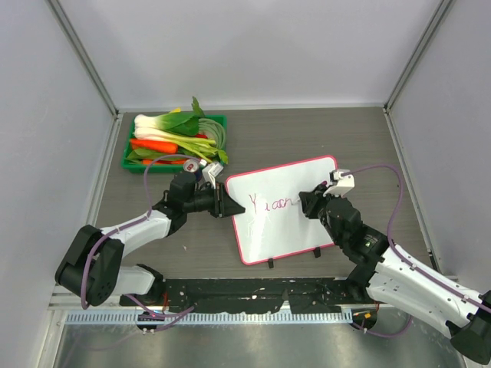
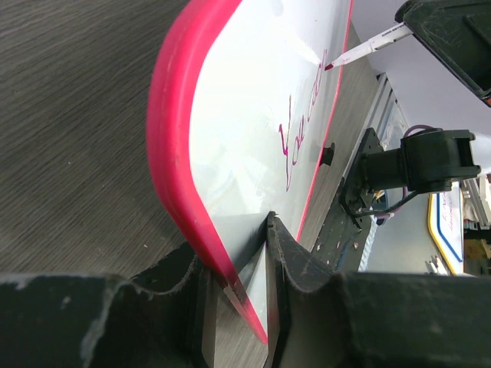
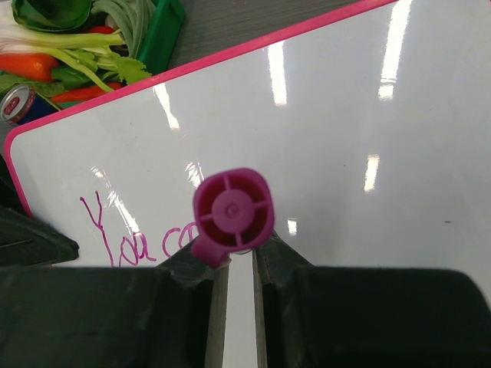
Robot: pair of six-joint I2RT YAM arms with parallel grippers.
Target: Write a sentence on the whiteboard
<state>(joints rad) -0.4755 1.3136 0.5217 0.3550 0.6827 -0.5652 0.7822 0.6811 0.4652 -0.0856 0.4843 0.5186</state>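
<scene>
The whiteboard (image 1: 295, 230) is tilted up off the bench (image 1: 353, 138) between the two arms, and its long side runs from left to right. The left end effector (image 1: 228, 201) pinches the board's left edge. The right end effector (image 1: 313, 204) is pinching a pink pen (image 3: 232, 211). Its tip seems to touch the board, but that is hard to see. The sentence (image 1: 275, 204) stops right at the pen, so the bare white part for more words lies to the right, on the right arm's side.
</scene>
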